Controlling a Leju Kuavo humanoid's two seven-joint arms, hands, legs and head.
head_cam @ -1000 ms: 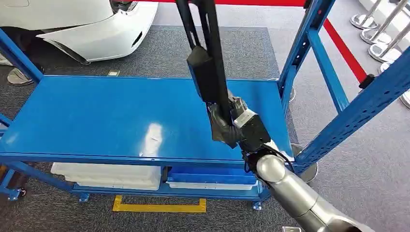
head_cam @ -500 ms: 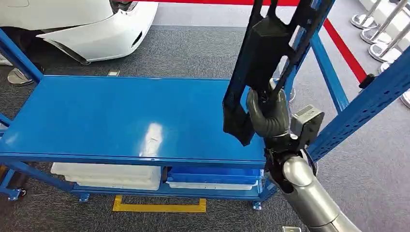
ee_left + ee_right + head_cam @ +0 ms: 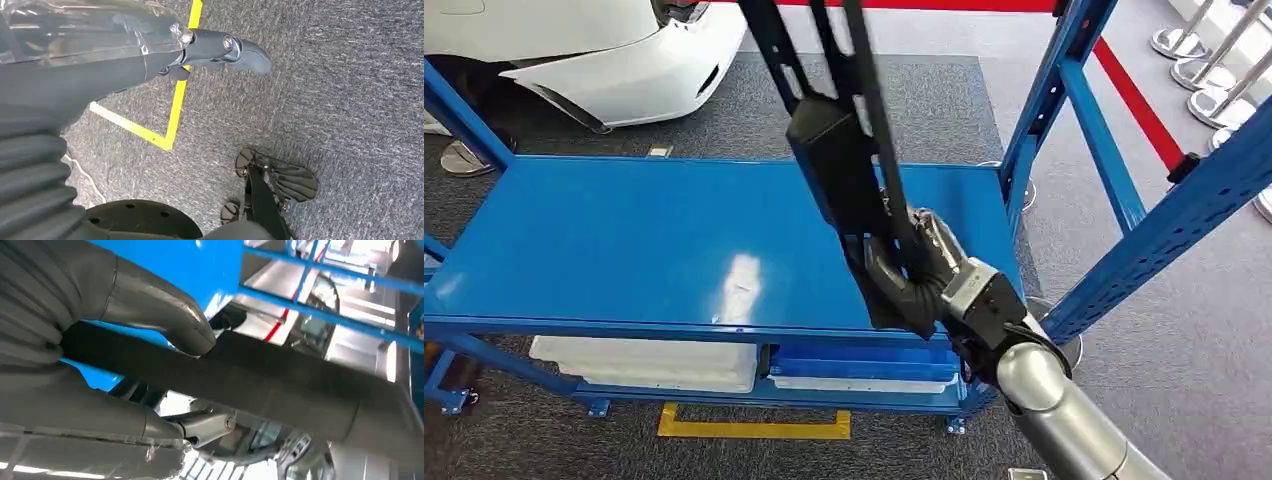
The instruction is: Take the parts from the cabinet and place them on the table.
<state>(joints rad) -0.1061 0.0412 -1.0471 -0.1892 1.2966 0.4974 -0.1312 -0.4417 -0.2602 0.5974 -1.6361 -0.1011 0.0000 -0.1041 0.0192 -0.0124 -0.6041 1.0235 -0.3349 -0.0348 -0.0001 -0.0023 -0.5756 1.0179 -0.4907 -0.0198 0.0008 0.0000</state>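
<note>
Grey carpet surrounds the blue shelf (image 3: 624, 250); right of centre, the right hand (image 3: 914, 270) grips a long black part (image 3: 834, 170) (tilted), while the left hand (image 3: 220, 47) hangs holding nothing.

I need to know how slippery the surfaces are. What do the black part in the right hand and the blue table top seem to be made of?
Black part: probably moulded plastic, matte, reflecting nothing. Blue table top: likely painted sheet metal, glossy, showing a bright glare patch.

Surface (image 3: 624, 240): blue top open across left and middle. Obstacles: blue uprights (image 3: 1064, 90) at right; held black part (image 3: 844, 170).
</note>
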